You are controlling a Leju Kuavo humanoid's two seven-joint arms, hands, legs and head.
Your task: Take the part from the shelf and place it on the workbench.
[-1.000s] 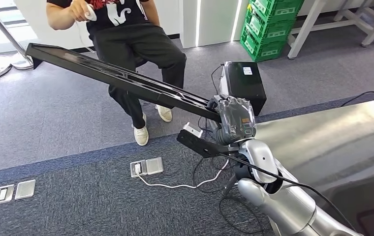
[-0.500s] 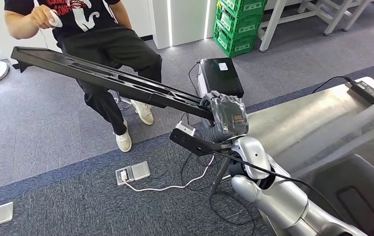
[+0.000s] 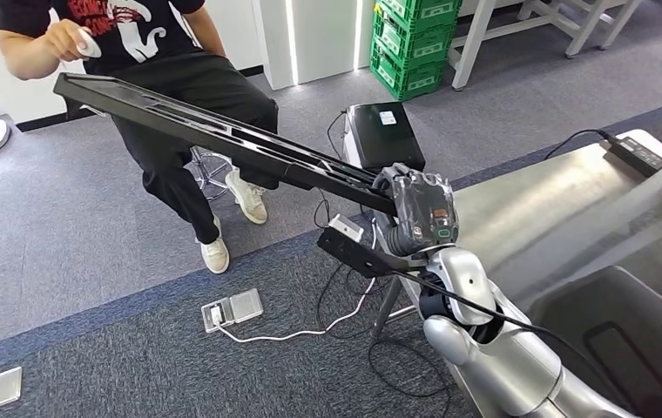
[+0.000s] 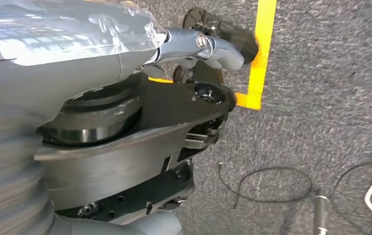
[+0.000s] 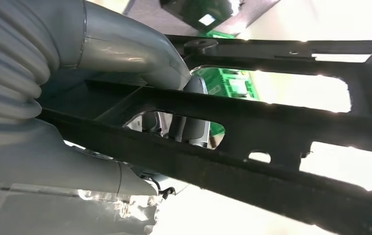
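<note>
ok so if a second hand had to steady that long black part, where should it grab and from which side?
Probably mid-span on one of the side rails of the long black part, coming from below. The right hand holds only the near end, so the rest cantilevers out toward the seated person and tilts upward. The right wrist view shows open slots between the rails, so fingers could likely wrap a rail there.

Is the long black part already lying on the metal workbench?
No. In the head view the long black part is held up in the air by the right robot hand, out over the carpet beside the workbench.
</note>
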